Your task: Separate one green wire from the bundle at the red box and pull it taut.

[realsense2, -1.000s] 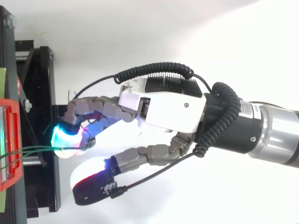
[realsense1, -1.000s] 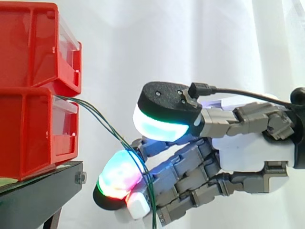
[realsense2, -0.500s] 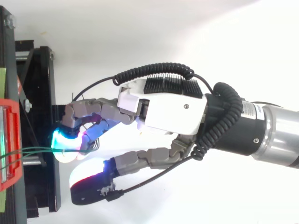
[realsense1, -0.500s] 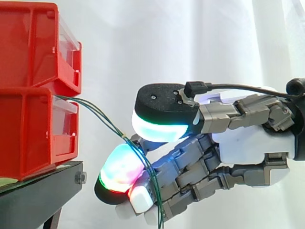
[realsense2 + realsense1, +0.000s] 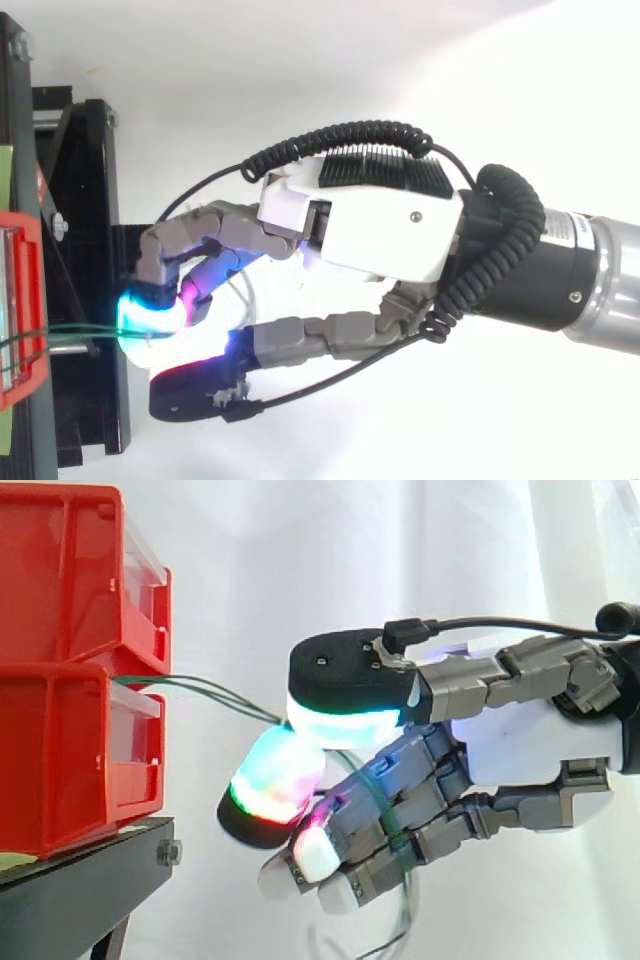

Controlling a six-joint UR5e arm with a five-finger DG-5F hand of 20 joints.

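Note:
Two stacked red bins (image 5: 75,730) stand at the left of the side view, and thin green wires (image 5: 215,693) come out between them. The wires run almost level to my hand (image 5: 520,750), where the thumb's pad (image 5: 345,720) and a glowing finger pad (image 5: 272,785) are closed together on them. I cannot tell whether one strand or more is pinched. Slack wire loops down below the curled fingers (image 5: 400,925). From above, the wires (image 5: 60,332) lead from the red bin (image 5: 20,310) straight into the hand (image 5: 370,225).
The bins rest on a black stand (image 5: 80,890), whose frame (image 5: 85,180) lies just left of the fingertips in the top view. A white curtain hangs behind. The arm comes in from the right.
The hand has risen and the thumb has closed down onto the finger pad. The wires, which sloped down to the fingers before, now run nearly level from the bins.

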